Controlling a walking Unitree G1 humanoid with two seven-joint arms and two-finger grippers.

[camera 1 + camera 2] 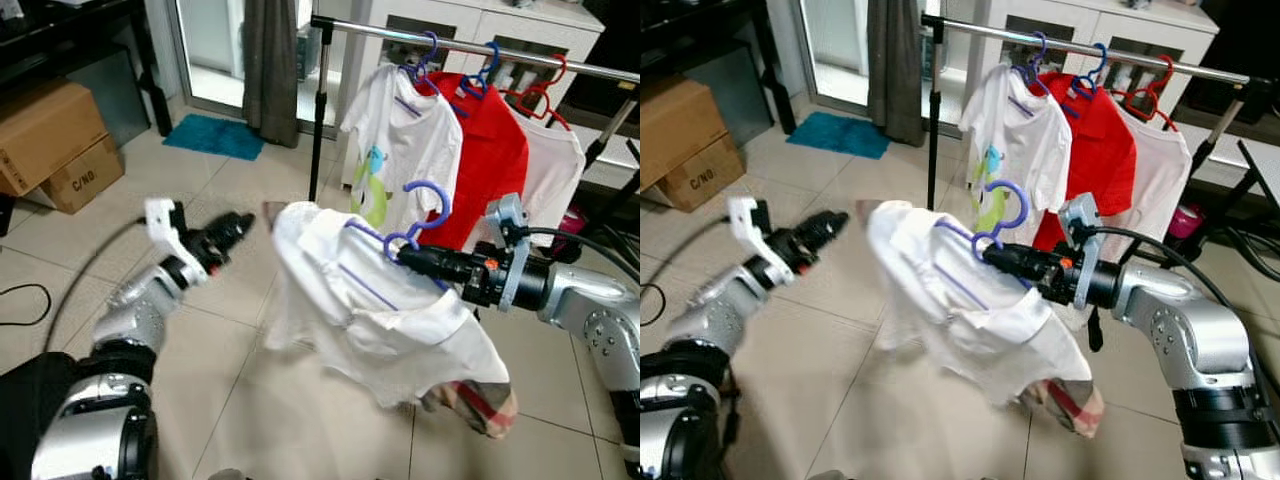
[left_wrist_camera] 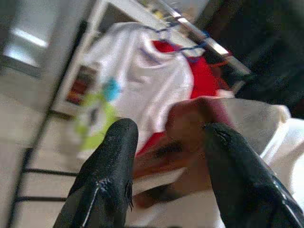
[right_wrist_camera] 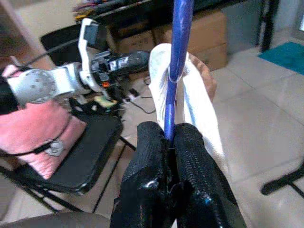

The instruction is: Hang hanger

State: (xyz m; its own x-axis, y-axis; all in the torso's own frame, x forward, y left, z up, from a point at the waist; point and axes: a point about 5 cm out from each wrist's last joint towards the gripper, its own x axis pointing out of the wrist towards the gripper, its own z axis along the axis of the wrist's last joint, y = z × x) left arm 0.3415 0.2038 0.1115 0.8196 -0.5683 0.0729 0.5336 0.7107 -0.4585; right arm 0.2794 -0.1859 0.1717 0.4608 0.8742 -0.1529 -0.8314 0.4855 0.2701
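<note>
The right gripper [image 1: 412, 259] is pinching the neck of a blue hanger [image 1: 425, 222], its fingers clamped tight together on the plastic. The hanger is carrying a white shirt [image 1: 370, 315] in mid-air, near and below the clothes rail [image 1: 420, 40]; its hook is curling upward toward the rail and its shoulder bar is running down to the right. The left gripper [image 1: 238, 228] is hovering left of the shirt, fingers parted and empty.
</note>
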